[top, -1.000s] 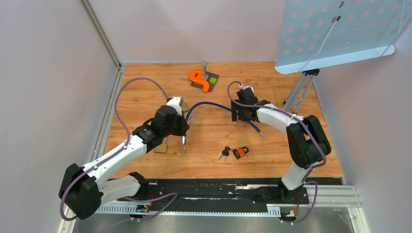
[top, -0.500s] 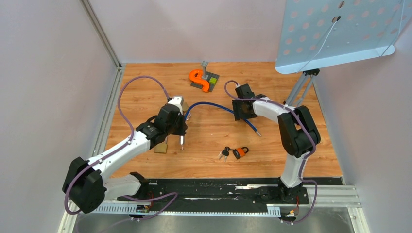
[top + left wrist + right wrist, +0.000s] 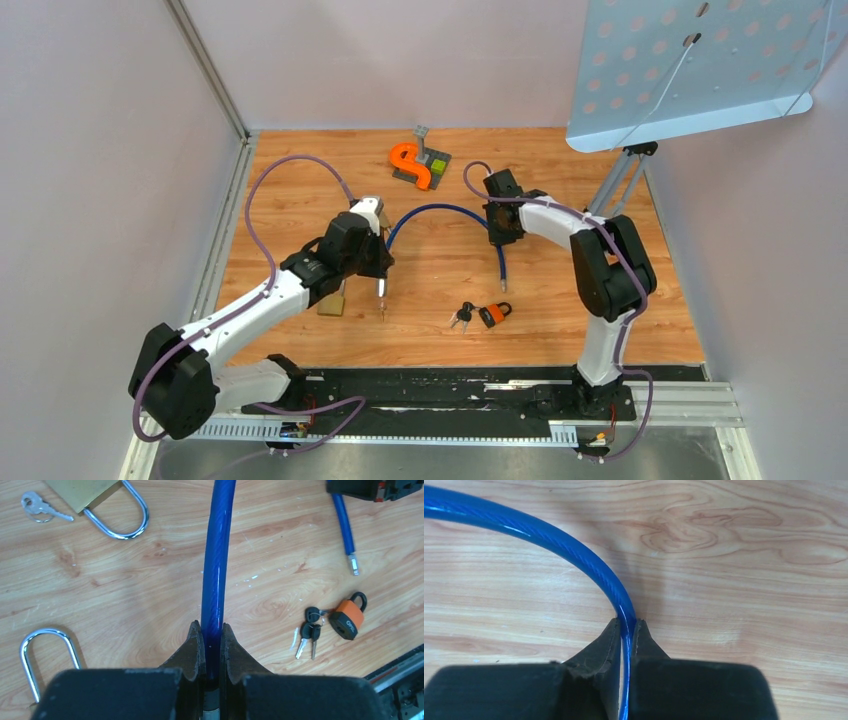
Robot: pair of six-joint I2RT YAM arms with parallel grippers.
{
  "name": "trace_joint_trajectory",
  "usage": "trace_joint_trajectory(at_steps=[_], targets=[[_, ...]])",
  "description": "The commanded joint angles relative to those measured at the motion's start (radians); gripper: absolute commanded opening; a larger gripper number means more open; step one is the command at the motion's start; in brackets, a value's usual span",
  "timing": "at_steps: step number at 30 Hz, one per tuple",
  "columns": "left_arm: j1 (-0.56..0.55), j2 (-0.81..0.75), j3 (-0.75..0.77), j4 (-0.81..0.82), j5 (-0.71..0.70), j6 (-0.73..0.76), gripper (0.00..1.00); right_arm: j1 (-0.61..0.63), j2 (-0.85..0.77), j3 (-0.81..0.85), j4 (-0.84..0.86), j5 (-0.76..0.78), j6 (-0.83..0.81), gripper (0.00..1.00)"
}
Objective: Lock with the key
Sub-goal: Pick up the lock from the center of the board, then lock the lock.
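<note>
On the wooden table (image 3: 600, 320), at the left, a brass padlock (image 3: 86, 489) lies flat with its round steel shackle closed. A small silver key (image 3: 41, 507) lies just beside it. Near them is a second steel shackle (image 3: 44, 652); its body is hidden behind the gripper.

The left gripper (image 3: 212, 628) has its two dark fingers pressed together on the blue cable (image 3: 213, 575), which is pinched between them. The cable is smooth and glossy, and twisted strands show under its clear blue skin. From the left gripper it makes an arch over the table to the right gripper (image 3: 626, 625), whose fingers also pinch it tightly. After that the cable runs on toward the near edge and ends in a short metal tip (image 3: 354, 563) that rests on the wood.

Between the two arms, near the front edge, lies a small orange padlock (image 3: 492, 314) with a black shackle. A bunch of keys (image 3: 461, 317) with black heads lies just beside it, to its left.

At the back of the table stands an orange S-shaped piece (image 3: 411, 164) on a dark flat base (image 3: 438, 160). At the far right there is a perforated metal panel (image 3: 700, 70) on a stand.
</note>
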Motion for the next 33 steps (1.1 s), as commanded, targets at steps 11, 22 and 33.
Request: trace_joint_trajectory(at_steps=[11,22,33], targets=[[0.002,-0.09,-0.029,0.31,0.151,-0.022,0.0,0.023,-0.401,-0.028,0.121,-0.265,0.524,0.0],[0.002,-0.249,-0.133,0.669,0.286,0.023,0.0,0.093,-0.576,-0.199,0.326,-0.347,1.026,0.0],[0.002,-0.292,-0.24,1.004,0.505,0.152,0.0,0.135,-0.648,-0.264,0.427,-0.335,1.24,0.0]])
